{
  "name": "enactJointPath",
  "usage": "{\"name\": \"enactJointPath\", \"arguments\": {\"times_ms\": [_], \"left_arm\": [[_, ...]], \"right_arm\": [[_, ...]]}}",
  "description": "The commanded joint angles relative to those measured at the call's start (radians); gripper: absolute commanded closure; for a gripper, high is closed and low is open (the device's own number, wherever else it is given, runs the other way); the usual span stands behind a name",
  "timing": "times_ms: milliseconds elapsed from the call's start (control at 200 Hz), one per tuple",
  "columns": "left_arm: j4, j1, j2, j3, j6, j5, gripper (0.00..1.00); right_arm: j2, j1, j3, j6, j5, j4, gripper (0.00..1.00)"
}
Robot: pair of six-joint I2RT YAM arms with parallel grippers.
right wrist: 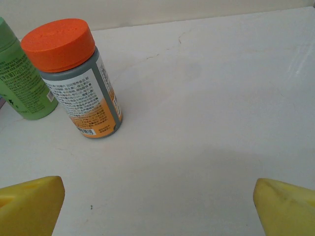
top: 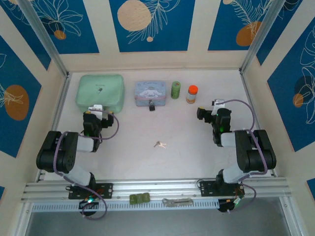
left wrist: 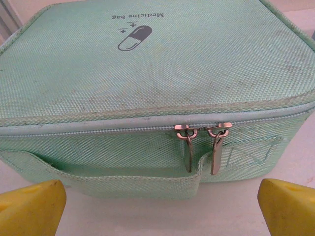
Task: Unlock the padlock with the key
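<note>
The tiny dark padlock (top: 152, 106) hangs at the front of the pale blue tin (top: 150, 92), at the back middle of the table. The silvery key (top: 159, 144) lies flat on the white table near the centre, between the two arms. My left gripper (top: 97, 110) is at the left, just in front of the mint green bag, open with nothing between its yellow fingertips (left wrist: 29, 206). My right gripper (top: 215, 105) is at the right, also open and empty, its yellow fingertips (right wrist: 288, 209) wide apart over bare table. Both grippers are well away from key and padlock.
A mint green medicine bag (top: 100, 92) with two zipper pulls (left wrist: 202, 147) stands back left. A green bottle (top: 175, 90) and an orange-capped bottle (top: 191, 94) stand right of the tin; the orange-capped bottle (right wrist: 74, 78) is ahead-left of my right gripper. Walls enclose the table.
</note>
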Motion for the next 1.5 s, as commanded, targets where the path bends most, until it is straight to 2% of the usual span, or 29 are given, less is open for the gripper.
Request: {"name": "enactJointPath", "arguments": {"times_ms": [0,760,860,1000,1115,1175,1315,1391,1496], "left_arm": [[-0.005,-0.003,0.002,0.018,0.011,0.022,0.01],[-0.002,-0.002,-0.004,0.016,0.013,0.023,0.01],[-0.049,-0.012,-0.070,0.016,0.017,-0.006,0.01],[-0.250,-0.033,-0.250,0.049,0.011,-0.087,0.01],[-0.351,-0.040,-0.352,0.087,-0.105,-0.109,0.01],[-0.432,-0.045,-0.387,0.119,-0.208,-0.091,0.01],[-0.603,-0.061,-0.430,0.178,-0.419,0.045,0.01],[-0.650,-0.068,-0.450,0.174,-0.507,0.059,0.01],[-0.675,-0.068,-0.472,0.151,-0.588,0.067,0.01]], "right_arm": [[-0.005,0.006,-0.002,-0.003,0.006,0.013,0.01],[-0.033,0.015,-0.005,-0.021,0.000,0.000,0.01],[-0.129,0.064,0.040,-0.060,0.057,-0.153,0.01],[-0.258,0.137,0.110,-0.109,0.126,-0.338,0.03],[-0.295,0.218,0.169,-0.096,0.089,-0.459,0.03],[-0.288,0.279,0.204,-0.092,0.040,-0.536,0.03],[-0.223,0.478,0.306,-0.165,-0.079,-0.705,0.04],[-0.159,0.581,0.386,-0.222,-0.144,-0.828,0.04],[-0.035,0.674,0.544,-0.298,-0.207,-1.072,0.14]]}}
